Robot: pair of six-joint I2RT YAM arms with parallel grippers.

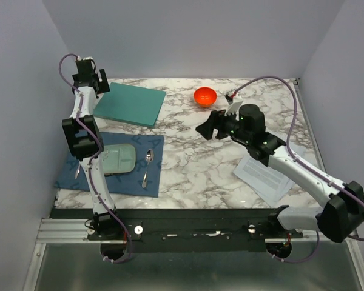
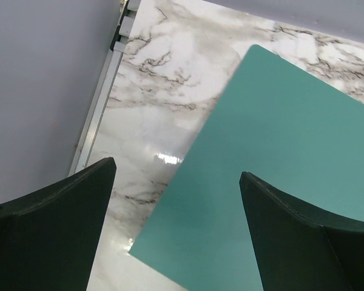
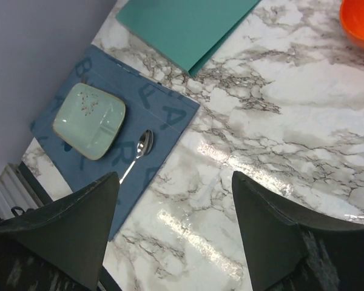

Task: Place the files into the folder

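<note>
The teal-green folder [image 1: 130, 103] lies closed and flat at the back left of the marble table; it also shows in the left wrist view [image 2: 273, 157] and the right wrist view [image 3: 185, 24]. The files [image 1: 266, 173], white printed sheets, lie at the right, partly under my right arm. My left gripper [image 1: 92, 77] is open and empty, held above the folder's left corner [image 2: 177, 173]. My right gripper [image 1: 205, 128] is open and empty, raised over the middle of the table [image 3: 176, 182], apart from both.
A dark blue cloth mat [image 1: 118, 162] at the front left carries a pale green tray [image 1: 116, 159] and spoons [image 1: 148, 159]. An orange bowl [image 1: 205, 96] stands at the back middle. Grey walls close in the left, back and right sides.
</note>
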